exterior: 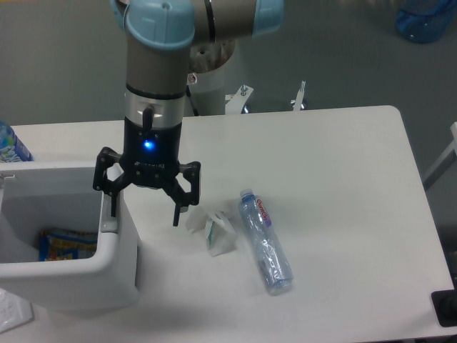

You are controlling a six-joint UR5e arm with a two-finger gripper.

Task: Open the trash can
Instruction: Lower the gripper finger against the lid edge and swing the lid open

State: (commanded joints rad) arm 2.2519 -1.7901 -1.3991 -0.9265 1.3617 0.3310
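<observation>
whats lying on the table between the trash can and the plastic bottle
A small crumpled white carton lies between the trash can and the bottle, in the fixed camera view.

Lab — robot arm [153,78] (pedestal-mounted) at white table [335,179].

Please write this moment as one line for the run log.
trash can: open, colourful item inside | gripper: open, one finger at bin's right rim | bottle: lying on table
</observation>
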